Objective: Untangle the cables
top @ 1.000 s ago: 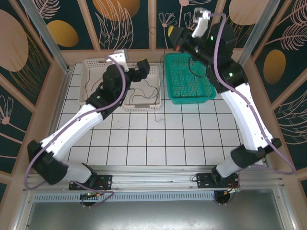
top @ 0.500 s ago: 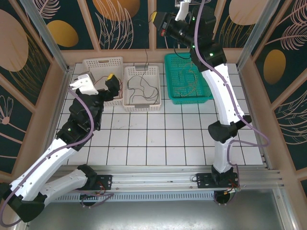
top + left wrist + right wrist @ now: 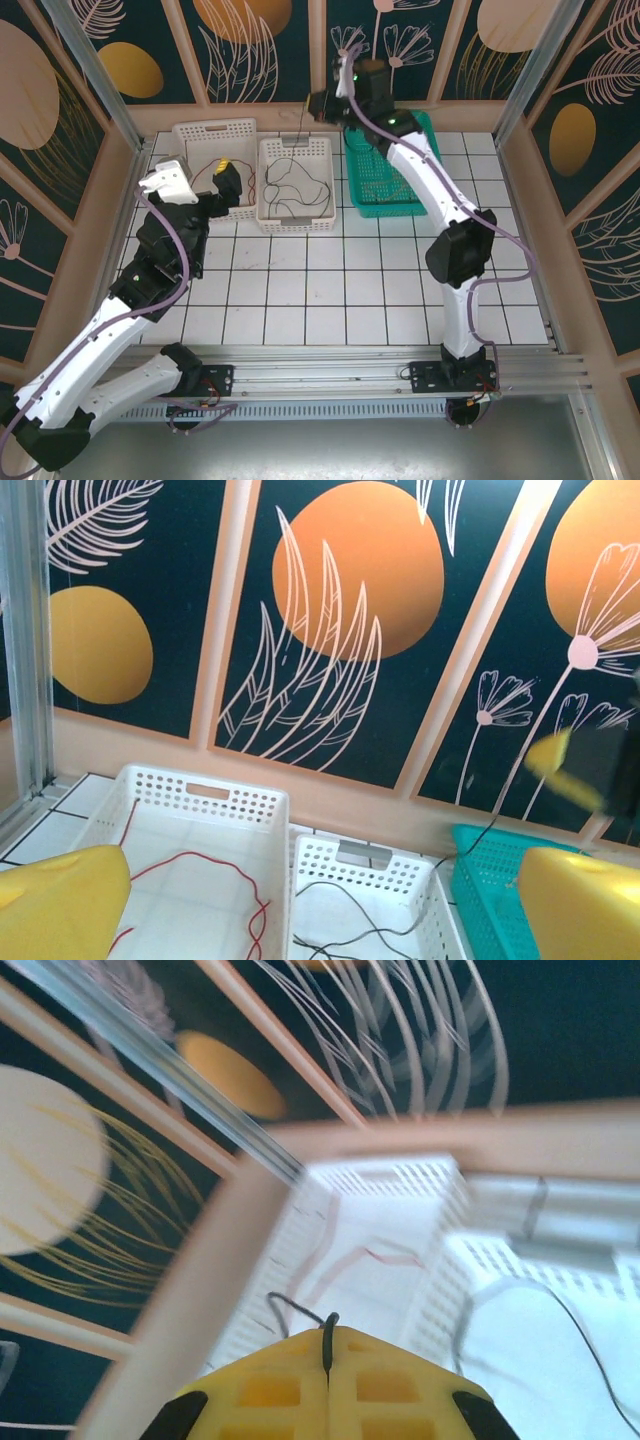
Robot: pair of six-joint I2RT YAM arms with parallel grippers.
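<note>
Above the far rim of the middle basket (image 3: 295,146), right gripper (image 3: 327,1340) is clamped on a black cable (image 3: 295,1310) trailing down toward that basket, where more black cables (image 3: 295,185) lie; teal basket (image 3: 400,195) just beside. Over left basket (image 3: 200,791), left gripper (image 3: 228,180) is spread wide, empty; red cable (image 3: 200,858) lies inside.

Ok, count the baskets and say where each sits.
3: left white basket by the far-left wall, middle white basket beside it, teal basket further right, partly under the right arm.
</note>
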